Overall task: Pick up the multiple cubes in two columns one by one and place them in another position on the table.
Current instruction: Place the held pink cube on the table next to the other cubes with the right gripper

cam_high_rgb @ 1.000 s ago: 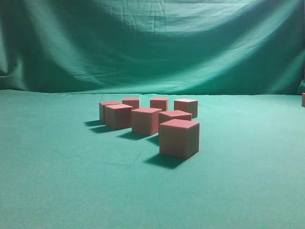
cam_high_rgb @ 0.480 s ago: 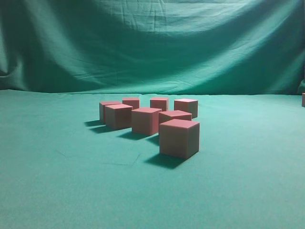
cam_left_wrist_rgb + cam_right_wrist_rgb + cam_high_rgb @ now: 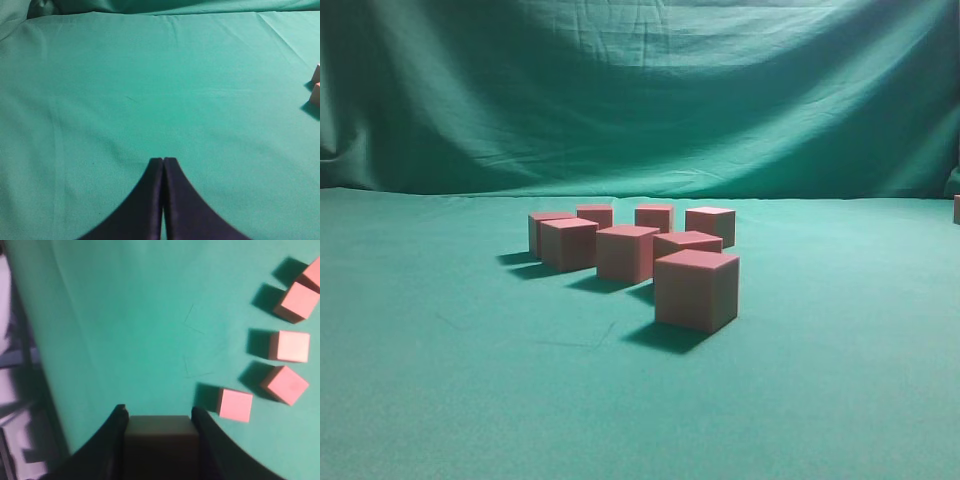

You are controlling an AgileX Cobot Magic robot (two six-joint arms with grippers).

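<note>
Cubes (image 3: 650,250) sit exactly as they did a second ago, clustered mid-tabletop (image 3: 440,380); nothing has shifted. Your right tool (image 3: 157,426) is clamped on one cube (image 3: 157,432), held above the tabletop with five loose cubes ahead to its right. Your left tool (image 3: 163,161) is pressed together, empty, with two cubes at its far right edge.

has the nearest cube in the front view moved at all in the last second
No. The nearest cube sits in the same spot beside the cube behind it, and its shadow on the table is unchanged.
</note>
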